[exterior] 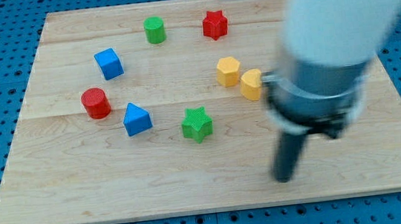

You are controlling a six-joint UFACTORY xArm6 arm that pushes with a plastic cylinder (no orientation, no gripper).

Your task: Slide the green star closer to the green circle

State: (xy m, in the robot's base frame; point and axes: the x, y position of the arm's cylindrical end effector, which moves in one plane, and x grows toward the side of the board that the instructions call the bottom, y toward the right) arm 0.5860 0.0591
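The green star (197, 123) lies on the wooden board (74, 192) a little below its middle. The green circle (154, 29) stands near the view's top, well above and slightly left of the star. My tip (286, 177) rests on the board to the right of and below the green star, clearly apart from it. The arm's white and dark body fills the view's upper right.
A red star (214, 25) sits right of the green circle. A blue cube (109, 63), a red cylinder (96, 103) and a blue triangular block (136, 119) lie left. Two yellow blocks (228, 71) (251, 84) lie right of centre, one partly behind the arm.
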